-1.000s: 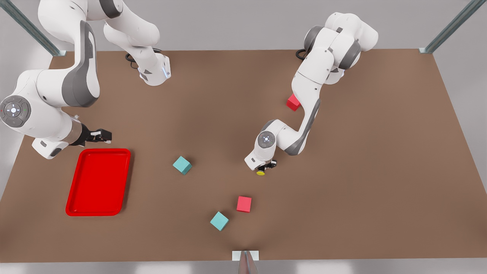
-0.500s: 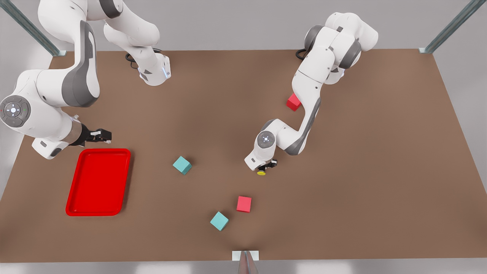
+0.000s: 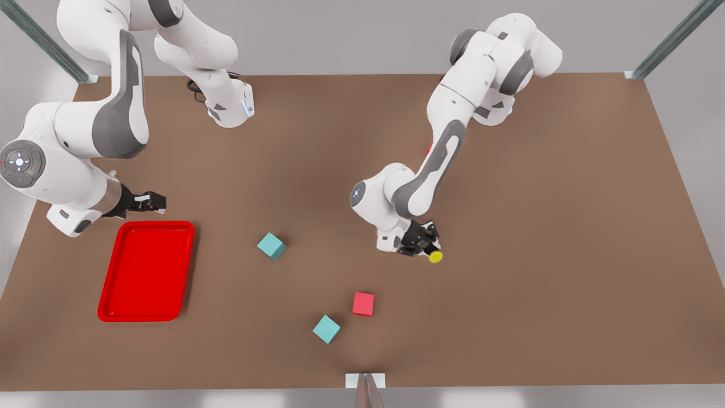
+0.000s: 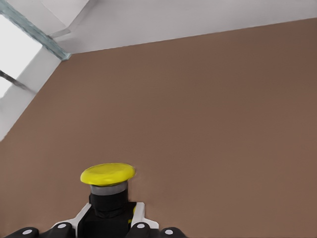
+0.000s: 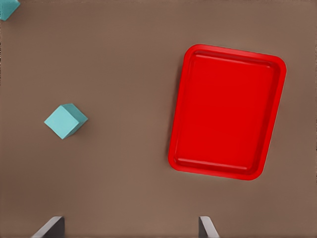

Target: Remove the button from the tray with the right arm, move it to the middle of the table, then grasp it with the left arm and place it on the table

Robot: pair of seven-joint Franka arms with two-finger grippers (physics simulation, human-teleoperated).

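Progress looks late-stage: the button is out of the tray and in the grip of the left gripper, so the pick from the tray and the handover appear done, judging from how things lie. In the left wrist view the button's dark body sits clamped between the two fingertips, its yellow cap pointing away from the wrist. In the front view the left arm reaches from the 1 o'clock corner of the table down to a spot just right of centre, and the button shows at about 4 o'clock from the wrist.

Whether the button touches the tabletop or hangs just above it I cannot tell; the cap faces up. What seems left is to lower it, let go and pull back.

Beside the tray's far edge, at roughly 9 o'clock on the table, the right gripper hangs on the waiting right arm. Its wrist view shows the tray's red floor with nothing in it, and the two fingertips stand wide apart, holding nothing.

A teal cube sits between tray and centre. A red cube and a second teal cube lie toward 6 o'clock, well apart from the button.
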